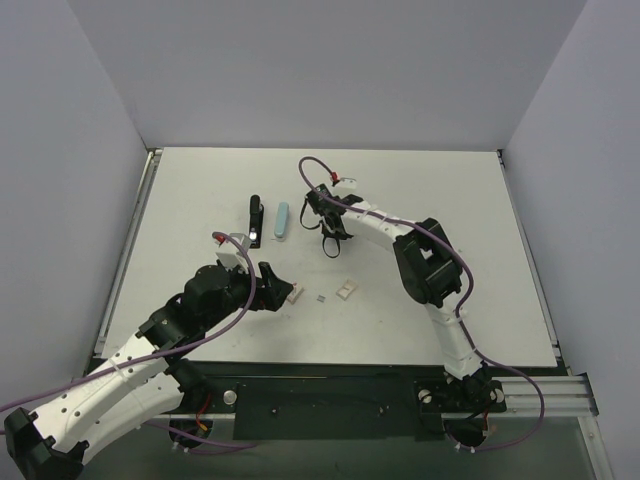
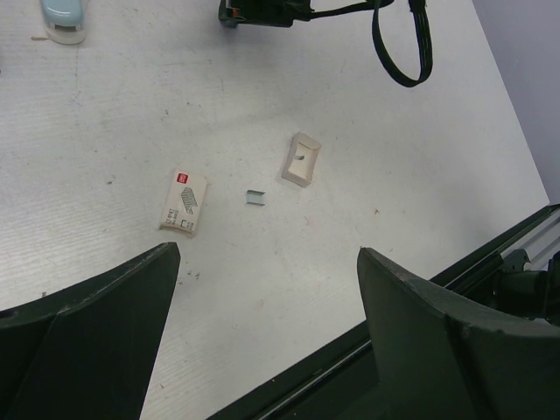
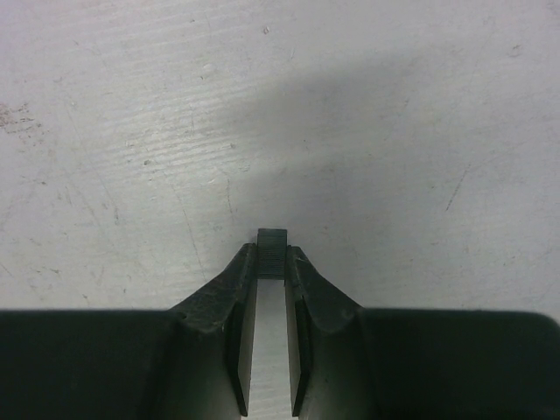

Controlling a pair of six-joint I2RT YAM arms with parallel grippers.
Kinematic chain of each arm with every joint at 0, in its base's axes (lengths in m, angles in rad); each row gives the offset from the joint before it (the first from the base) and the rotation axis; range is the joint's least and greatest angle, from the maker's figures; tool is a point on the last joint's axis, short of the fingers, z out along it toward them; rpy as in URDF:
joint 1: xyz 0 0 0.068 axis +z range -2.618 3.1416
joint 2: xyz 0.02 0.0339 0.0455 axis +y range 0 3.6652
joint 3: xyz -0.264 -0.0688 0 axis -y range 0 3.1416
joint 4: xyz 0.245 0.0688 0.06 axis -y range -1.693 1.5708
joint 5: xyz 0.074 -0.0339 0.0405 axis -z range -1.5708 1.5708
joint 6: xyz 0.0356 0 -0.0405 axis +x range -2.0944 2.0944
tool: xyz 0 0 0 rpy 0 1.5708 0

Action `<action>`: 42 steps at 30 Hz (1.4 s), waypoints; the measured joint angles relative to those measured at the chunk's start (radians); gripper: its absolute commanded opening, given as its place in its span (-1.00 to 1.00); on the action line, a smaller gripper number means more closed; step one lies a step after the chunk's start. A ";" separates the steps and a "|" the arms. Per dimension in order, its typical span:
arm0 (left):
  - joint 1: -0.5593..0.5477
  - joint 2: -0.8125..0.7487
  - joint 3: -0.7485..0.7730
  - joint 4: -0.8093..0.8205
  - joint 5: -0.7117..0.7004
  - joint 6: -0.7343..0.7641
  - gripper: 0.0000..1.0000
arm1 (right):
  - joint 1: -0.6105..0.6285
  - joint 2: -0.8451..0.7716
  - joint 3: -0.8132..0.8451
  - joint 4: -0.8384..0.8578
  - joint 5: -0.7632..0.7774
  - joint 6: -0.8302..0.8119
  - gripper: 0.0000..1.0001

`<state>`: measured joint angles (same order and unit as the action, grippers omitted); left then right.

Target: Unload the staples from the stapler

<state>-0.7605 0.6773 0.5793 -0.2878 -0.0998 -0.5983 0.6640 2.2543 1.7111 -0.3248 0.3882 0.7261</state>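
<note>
White table (image 1: 450, 300): stapler (image 1: 254, 220) long axis near-far; left gripper (image 2: 269, 255) spread, right gripper (image 3: 272, 267) pinching ribbed piece (image 3: 272, 245)

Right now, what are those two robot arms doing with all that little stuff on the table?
The right arm seems to hold a small dark ribbed piece. The black stapler lies untouched on the table beside a light blue stapler. The left gripper hovers, jaws wide open, over a small staple box, a loose strip of staples and a little tray. The right gripper points down at the table, jaws almost shut.
</note>
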 measured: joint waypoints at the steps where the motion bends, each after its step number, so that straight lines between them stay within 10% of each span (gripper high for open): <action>1: 0.000 0.000 0.000 0.000 0.000 0.000 0.87 | 0.002 0.000 0.000 0.000 0.002 -0.005 -0.89; 21: 0.000 -0.066 0.000 -0.072 -0.008 -0.008 0.87 | 0.076 -0.483 -0.453 0.040 -0.047 -0.226 -0.94; 42: 0.000 -0.153 0.091 -0.246 -0.046 0.036 0.88 | 0.169 -0.589 -0.678 0.134 -0.286 -0.509 -0.88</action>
<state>-0.7605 0.5243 0.6704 -0.5339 -0.1459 -0.5625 0.8330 1.6653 1.0332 -0.1905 0.1017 0.2176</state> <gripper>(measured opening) 0.938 0.117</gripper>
